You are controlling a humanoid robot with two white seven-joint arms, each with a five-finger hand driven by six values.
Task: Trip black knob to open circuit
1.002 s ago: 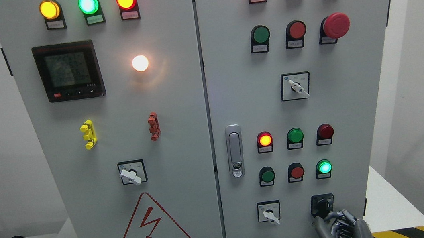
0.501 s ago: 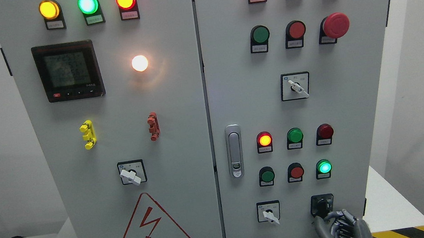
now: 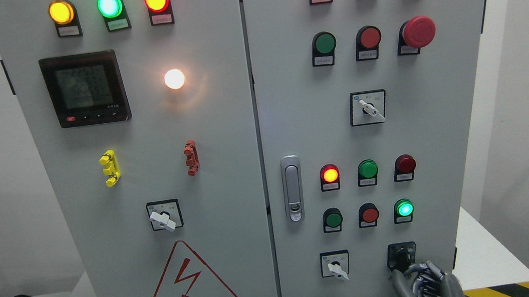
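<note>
The black knob point(image 3: 401, 255) sits on a black square plate at the bottom right of the grey cabinet's right door point(image 3: 300, 114), just under a lit green lamp point(image 3: 404, 208). My right hand point(image 3: 425, 282) comes up from the bottom edge directly below the knob. Its dark metal fingers point(image 3: 413, 271) are curled, with the tips at the plate's lower edge; they do not wrap the knob's handle. The left arm does not show.
A white selector switch point(image 3: 335, 264) sits left of the black knob. More lamps, push buttons, a red mushroom stop point(image 3: 419, 31), a door latch point(image 3: 293, 188) and a meter point(image 3: 84, 88) cover both doors. The cabinet stands on a white table with a yellow-black striped edge point(image 3: 506, 292).
</note>
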